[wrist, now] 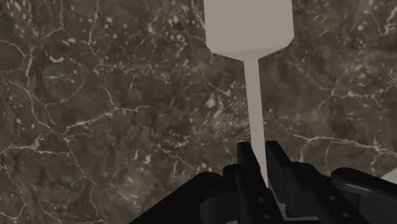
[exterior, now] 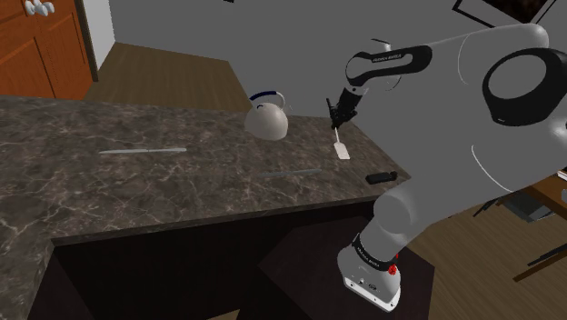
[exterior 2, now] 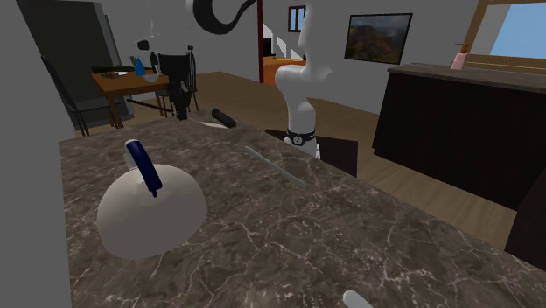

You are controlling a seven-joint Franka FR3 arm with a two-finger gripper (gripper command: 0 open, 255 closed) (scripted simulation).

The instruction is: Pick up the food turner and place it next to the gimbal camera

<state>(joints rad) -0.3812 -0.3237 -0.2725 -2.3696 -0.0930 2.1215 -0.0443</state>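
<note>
Shoulder view: your all-black two-finger gripper (exterior: 339, 116) hangs over the counter's end at this view's right, clenched on the thin handle of the white, flat-bladed food turner (exterior: 343, 147); the blade points down, close over the dark, white-veined stone counter (exterior: 136, 195), and you cannot tell from here whether it is clear of the surface. The small black, stick-shaped gimbal camera (exterior: 382, 175) lies near the counter's edge, to the lower right of the blade, near but apart from it; the white round kettle with a dark blue handle (exterior: 268, 118) stands on the gripper's other side, out of your path.

Second exterior view: the gimbal camera lies at the far end of the counter, to the left of the arm's white column; a thin grey rod (exterior 2: 276, 164) lies on the stone between it and the kettle; a pale sliver just beside the camera may be the blade, though it is too small to be sure.

Wrist view: the fingers clasp the narrow handle, with the broad blade well out ahead over the stone; judged from that, the turner could pivot in the grasp, so travel slowly. Carry it toward the camera with the blade low but not dragging; stop short of touching the camera, pick bare stone inside the edge, and let go only once the turner rests flat.
</note>
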